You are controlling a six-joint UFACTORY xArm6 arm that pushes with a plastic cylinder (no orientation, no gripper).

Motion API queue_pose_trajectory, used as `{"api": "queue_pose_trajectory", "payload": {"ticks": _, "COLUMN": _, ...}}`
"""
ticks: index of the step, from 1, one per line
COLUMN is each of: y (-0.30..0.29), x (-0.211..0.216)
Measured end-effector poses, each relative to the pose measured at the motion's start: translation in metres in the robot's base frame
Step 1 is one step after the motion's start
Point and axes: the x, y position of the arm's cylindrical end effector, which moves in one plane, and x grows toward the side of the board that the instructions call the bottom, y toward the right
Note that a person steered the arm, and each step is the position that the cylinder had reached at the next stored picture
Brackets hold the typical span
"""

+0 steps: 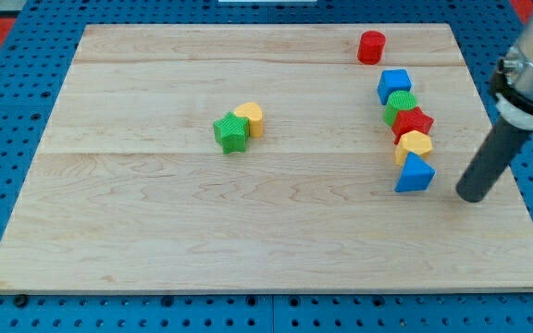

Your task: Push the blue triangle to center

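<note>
The blue triangle [415, 174] lies on the wooden board [202, 231] at the view's right, at the bottom end of a touching chain of blocks. My tip [471, 196] rests on the board just to the right of the blue triangle, a small gap apart and slightly lower in the view. The dark rod rises from it toward the view's upper right.
Above the triangle the chain runs upward: a yellow block [415, 144], a red star [414, 122], a green block [400, 104], a blue cube [394, 85]. A red cylinder [371, 46] stands near the top edge. A green star [231, 133] touches a yellow heart [251, 118] left of centre.
</note>
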Motion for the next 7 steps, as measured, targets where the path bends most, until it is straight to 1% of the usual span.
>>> {"api": "queue_pose_trajectory", "payload": {"ticks": 2, "y": -0.076, "x": -0.018}}
{"api": "queue_pose_trajectory", "payload": {"ticks": 3, "y": -0.05, "x": -0.019}}
{"api": "queue_pose_trajectory", "payload": {"ticks": 4, "y": 0.001, "x": -0.02}}
{"api": "queue_pose_trajectory", "payload": {"ticks": 5, "y": -0.004, "x": -0.033}}
{"api": "queue_pose_trajectory", "payload": {"ticks": 7, "y": -0.073, "x": -0.045}}
